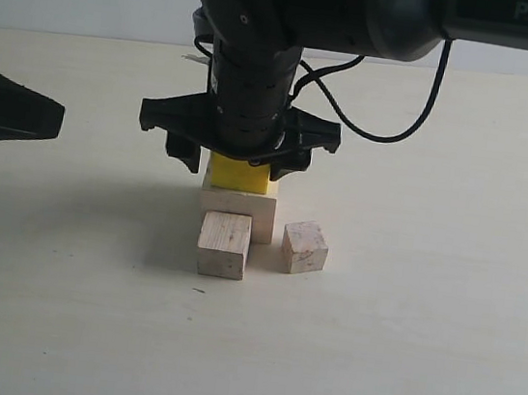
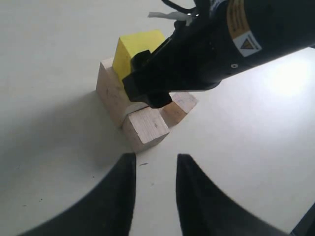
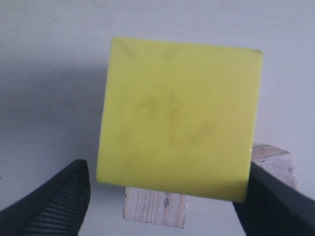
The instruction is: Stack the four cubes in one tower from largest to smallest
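While one yellow cube (image 1: 240,174) tops one large cube (image 1: 239,202); loose pale cubes (image 1: 224,244) (image 1: 304,247): two

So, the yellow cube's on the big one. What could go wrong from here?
The right gripper stands open astride the yellow cube; rising off-line could clip it and shift it on the large cube. The medium cube lies close against that base, so picking it up may nudge both.

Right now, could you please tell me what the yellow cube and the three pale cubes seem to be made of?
Yellow cube: matte yellow finish, faintly scuffed; what lies beneath cannot be told. Large cube, medium cube and small cube: apparently bare unvarnished wood, with visible grain lines.
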`<state>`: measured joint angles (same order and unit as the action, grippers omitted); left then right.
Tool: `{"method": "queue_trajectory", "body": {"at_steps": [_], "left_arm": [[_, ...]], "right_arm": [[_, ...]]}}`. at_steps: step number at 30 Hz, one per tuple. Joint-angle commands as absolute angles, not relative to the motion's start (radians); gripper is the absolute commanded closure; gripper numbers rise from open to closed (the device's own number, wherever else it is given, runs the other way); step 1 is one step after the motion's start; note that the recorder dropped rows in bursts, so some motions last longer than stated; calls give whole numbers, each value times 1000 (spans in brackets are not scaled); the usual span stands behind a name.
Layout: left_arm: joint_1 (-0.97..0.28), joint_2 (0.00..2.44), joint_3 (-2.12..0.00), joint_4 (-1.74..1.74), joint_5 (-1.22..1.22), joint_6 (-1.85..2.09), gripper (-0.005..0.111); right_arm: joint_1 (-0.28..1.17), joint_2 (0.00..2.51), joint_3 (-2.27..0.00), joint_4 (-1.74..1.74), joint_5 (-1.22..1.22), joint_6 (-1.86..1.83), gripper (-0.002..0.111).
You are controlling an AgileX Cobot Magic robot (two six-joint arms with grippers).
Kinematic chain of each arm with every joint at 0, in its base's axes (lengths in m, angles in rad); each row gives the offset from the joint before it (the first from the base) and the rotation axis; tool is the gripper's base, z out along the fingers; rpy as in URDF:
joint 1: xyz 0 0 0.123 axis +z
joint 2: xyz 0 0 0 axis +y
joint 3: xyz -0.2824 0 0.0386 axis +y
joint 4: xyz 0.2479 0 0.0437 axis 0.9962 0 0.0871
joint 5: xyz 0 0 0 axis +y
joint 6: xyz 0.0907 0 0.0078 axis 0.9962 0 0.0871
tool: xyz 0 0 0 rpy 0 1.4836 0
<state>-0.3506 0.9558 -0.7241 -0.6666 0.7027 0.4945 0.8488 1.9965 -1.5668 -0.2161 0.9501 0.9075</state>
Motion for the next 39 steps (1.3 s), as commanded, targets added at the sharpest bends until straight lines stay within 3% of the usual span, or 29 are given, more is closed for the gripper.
{"method": "queue_trajectory", "body": {"at_steps": [1,20,39], "left_arm": [[-349,951,-721,-675,700,495,77],[-349,951,-721,-675,700,495,77],[-349,951,-721,-684,704,495,77]], "right_arm": [[849,1991,-1564,-220,944,871,34],[849,1985,-1564,-255,982,855,34],[849,1770,-1564,-243,1117,724,34]]}}
